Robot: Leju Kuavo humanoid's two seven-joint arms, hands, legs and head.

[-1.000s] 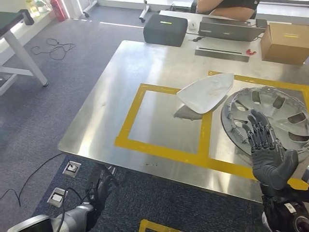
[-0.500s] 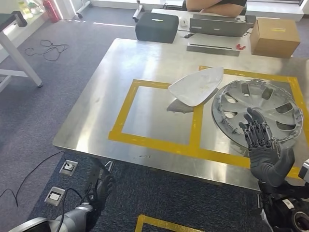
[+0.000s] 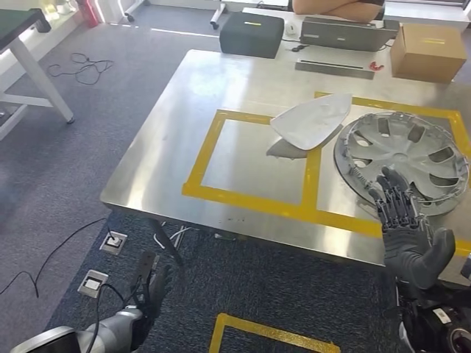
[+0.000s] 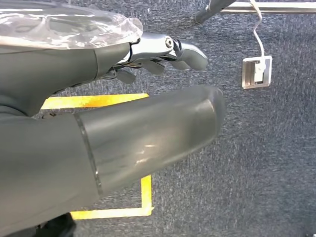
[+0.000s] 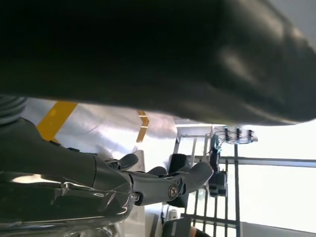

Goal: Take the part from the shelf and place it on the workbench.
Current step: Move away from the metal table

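A silver wheel cover (image 3: 405, 151) lies flat on the steel workbench (image 3: 166, 140), inside the right-hand yellow-taped square. A white curved shell part (image 3: 312, 120) rests tilted across the tape line to its left. My right hand (image 3: 408, 232) hovers at the bench's front edge, fingers spread and empty, its fingertips (image 3: 388, 184) over the cover's near rim. The right wrist view has those fingers (image 5: 149, 180) straight with nothing in them. My left hand (image 3: 150, 290) hangs low over the carpet, empty; its thumb (image 4: 149, 133) and fingers (image 4: 164, 49) are stretched out.
At the bench's far side stand a black case (image 3: 251, 34), a dark flat device (image 3: 347, 33) and a cardboard box (image 3: 427, 51), with a person (image 3: 338, 7) behind them. Floor sockets (image 3: 113, 241) and cables lie below the bench's near left corner. A white-legged table (image 3: 33, 59) stands far left.
The whole picture has shifted, so the camera moved. Both hands keep the same pose, and the wheel cover and white part lie where they were on the bench.
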